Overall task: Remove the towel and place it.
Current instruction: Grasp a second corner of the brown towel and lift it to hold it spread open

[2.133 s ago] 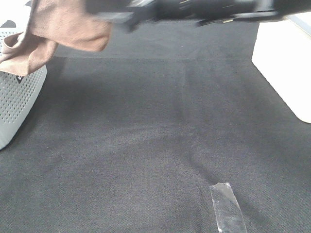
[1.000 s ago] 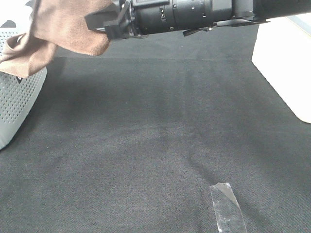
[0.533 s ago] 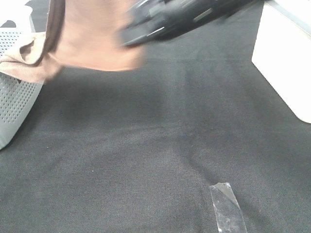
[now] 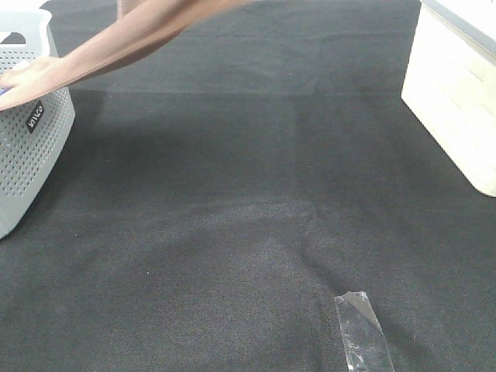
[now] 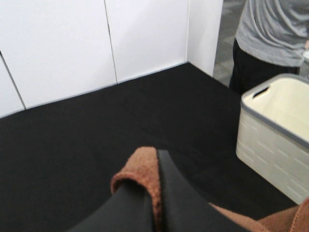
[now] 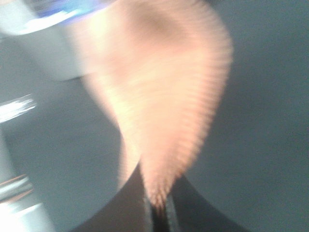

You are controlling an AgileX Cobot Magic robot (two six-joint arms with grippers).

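Our left gripper is clenched on the towel: a brown fold of it stands up between the two dark fingers, pinched tight. Our right gripper is likewise clamped on the towel, whose cloth fans out from between its closed fingers. That view is badly blurred, so we can make out little more than the brown cloth, the dark table cover and a pale grey shape to one side.

From the high camera neither gripper shows. The towel hangs in the air as a stretched band, one end resting on the rim of the grey perforated basket at the left, the other rising out past the top edge of the picture.

The basket stands on the black table cover. A cream bin sits at the right edge, well apart from the basket. Near the front lies a strip of clear tape.

Behind the bin, in the left wrist view, stands a person in a grey shirt, beside a white panelled wall.
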